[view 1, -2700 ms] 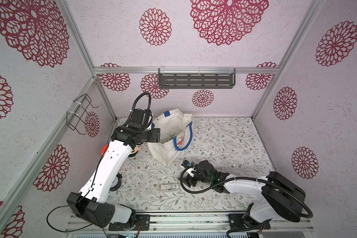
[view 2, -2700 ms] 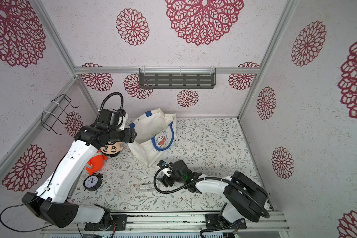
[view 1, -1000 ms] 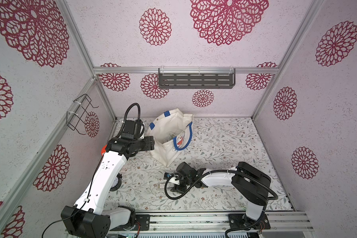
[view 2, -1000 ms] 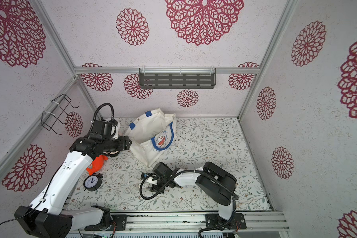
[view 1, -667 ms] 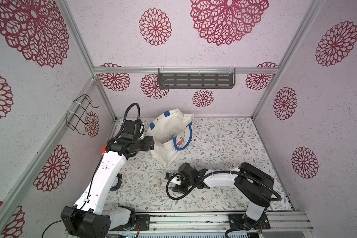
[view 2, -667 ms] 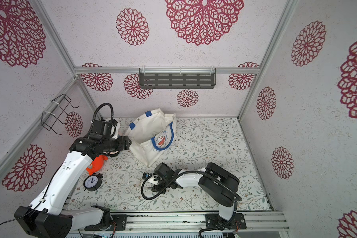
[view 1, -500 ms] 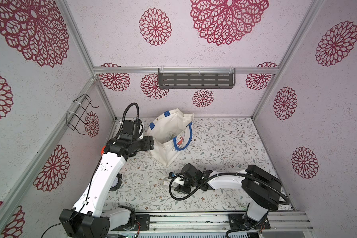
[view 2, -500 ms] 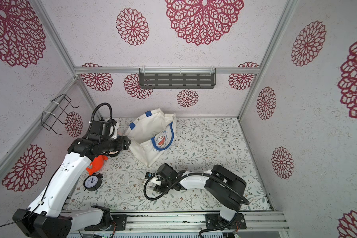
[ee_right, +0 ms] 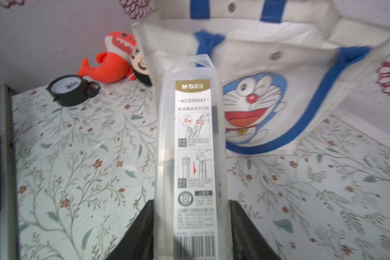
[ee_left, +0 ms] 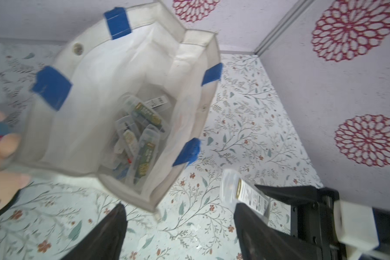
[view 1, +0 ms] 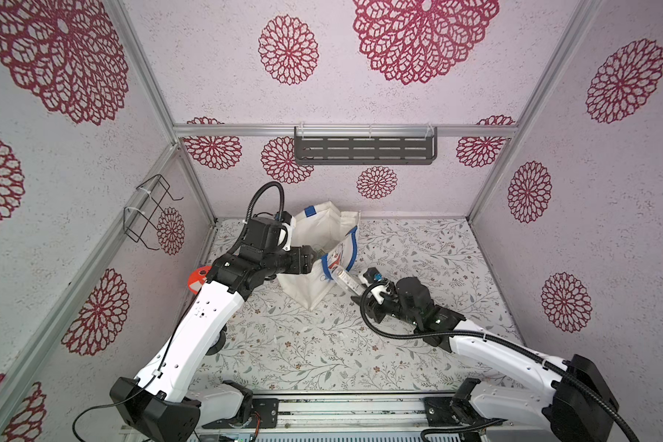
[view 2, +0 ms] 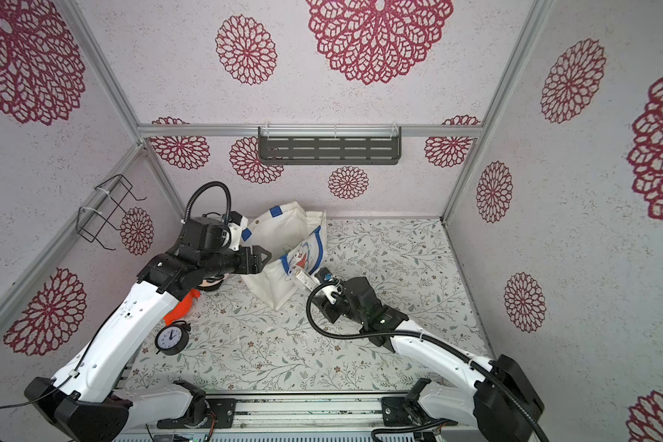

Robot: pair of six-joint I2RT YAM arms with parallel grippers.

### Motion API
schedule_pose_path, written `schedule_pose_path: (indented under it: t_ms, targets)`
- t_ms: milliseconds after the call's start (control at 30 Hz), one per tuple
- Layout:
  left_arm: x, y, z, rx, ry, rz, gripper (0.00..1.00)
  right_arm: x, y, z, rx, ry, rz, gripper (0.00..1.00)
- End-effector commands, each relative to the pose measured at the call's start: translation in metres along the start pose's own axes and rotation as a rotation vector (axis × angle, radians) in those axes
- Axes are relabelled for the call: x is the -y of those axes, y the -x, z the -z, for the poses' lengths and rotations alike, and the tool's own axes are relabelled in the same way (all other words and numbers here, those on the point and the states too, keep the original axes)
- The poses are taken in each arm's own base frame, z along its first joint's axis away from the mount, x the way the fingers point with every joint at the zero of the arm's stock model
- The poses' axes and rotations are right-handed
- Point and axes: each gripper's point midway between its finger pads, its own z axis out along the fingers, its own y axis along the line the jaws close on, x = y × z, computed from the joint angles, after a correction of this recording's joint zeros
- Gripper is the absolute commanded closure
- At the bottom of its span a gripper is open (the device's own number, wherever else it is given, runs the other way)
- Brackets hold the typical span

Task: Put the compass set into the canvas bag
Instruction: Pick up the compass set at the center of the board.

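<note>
Floral tabletop (view 1: 418,248) — right gripper (ee_right: 190,225) clamps compass set (ee_right: 190,135) near canvas bag (ee_right: 302,74)

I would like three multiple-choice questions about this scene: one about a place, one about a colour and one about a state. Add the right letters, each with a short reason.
1. Where is the compass set, held by the right gripper, relative to the canvas bag?
A. Inside it
B. Outside it, in front of its cat-printed side
C. Under it

2. What colour are the bag's handles?
A. Red
B. Blue
C. Green

3. What is the state of the left gripper?
A. Open
B. Shut on a handle
C. Shut on the compass set

Answers:
1 B: the right wrist view shows the clear case in front of the print, not past the rim.
2 B: the straps are blue on cream cloth.
3 A: in a top view its jaws stand apart and grip nothing.
</note>
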Motion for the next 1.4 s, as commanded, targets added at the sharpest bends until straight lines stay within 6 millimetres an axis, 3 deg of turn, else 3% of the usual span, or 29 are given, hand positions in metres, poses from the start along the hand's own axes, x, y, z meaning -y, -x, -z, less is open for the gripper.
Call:
schedule_pose_path:
  t_ms: [0,167,400,500,833,1100,1267,1300,1367]
  targets:
    - [0.045,0.027,-0.009,0.104,-0.181,-0.023,0.18,0.019,0.047,0.013,0.118,-0.079,-0.055,0.85]
    - [0.078,0.03,-0.03,0.107,-0.289,-0.039,0.18,0.026,0.078,0.014,0.177,-0.094,-0.094,0.85]
    - [0.095,0.03,-0.045,0.085,-0.354,-0.043,0.22,0.024,0.098,0.014,0.234,-0.067,-0.119,0.85]
    - [0.101,0.031,-0.048,0.068,-0.385,-0.037,0.29,0.023,0.106,0.013,0.255,-0.054,-0.125,0.85]
    - [0.108,0.033,-0.051,0.049,-0.415,-0.021,0.58,0.023,0.112,0.005,0.273,-0.04,-0.135,0.85]
    - [0.105,0.033,-0.057,0.042,-0.4,-0.017,0.72,0.024,0.11,0.003,0.271,-0.045,-0.134,0.83]
    - [0.105,0.035,-0.057,0.049,-0.394,-0.019,0.75,0.024,0.108,0.003,0.268,-0.049,-0.132,0.8]
    - [0.105,0.035,-0.057,0.05,-0.394,-0.021,0.76,0.025,0.108,0.003,0.266,-0.051,-0.133,0.79]
    - [0.103,0.037,-0.058,0.057,-0.381,-0.021,0.76,0.026,0.107,0.003,0.264,-0.057,-0.133,0.67]
